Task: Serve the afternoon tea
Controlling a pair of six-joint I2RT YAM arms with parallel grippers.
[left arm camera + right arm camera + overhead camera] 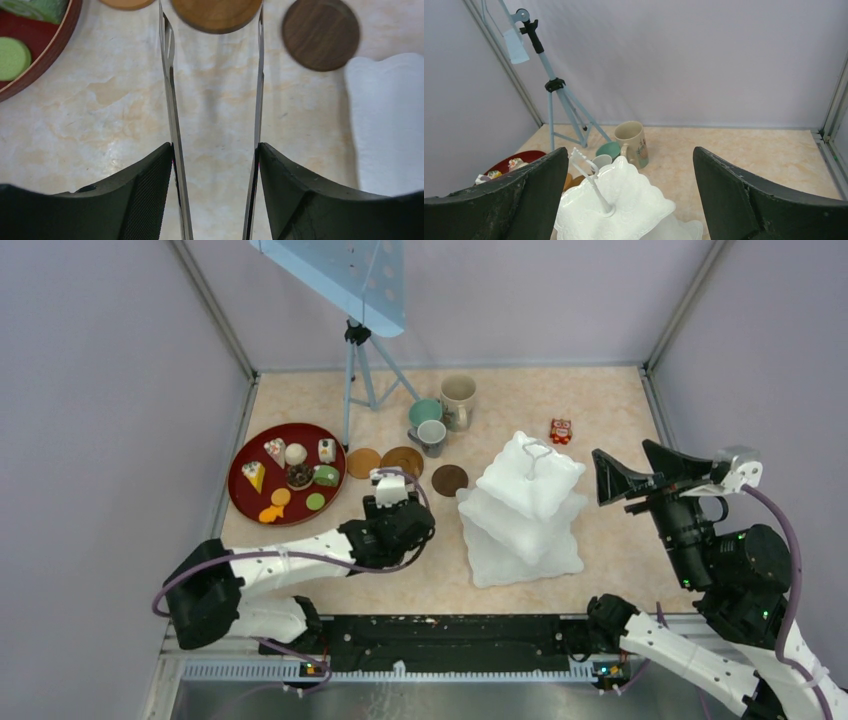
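The tongs [172, 100] are gripped by the left gripper [215, 150], blades apart. Nothing is held by the wide-open right gripper [630, 150]. The toy cakes [299, 476] are kept on the red tray [244, 507], left of the 3-tier stand [527, 502]. The tongs should be swung left over 1 cake, then pinched gently.

Soft, even light falls from overhead, so the pale marbled surface [620, 540] looks bright with only faint shadows. The white three-tier square stand [525, 505] is nearly washed out from above. Close up, the long thin metal tongs [172, 125] gleam and throw blurry grey streaks, while the black fingers [135, 200] of the left pincer [215, 147] sit dark along a bowed lower edge.
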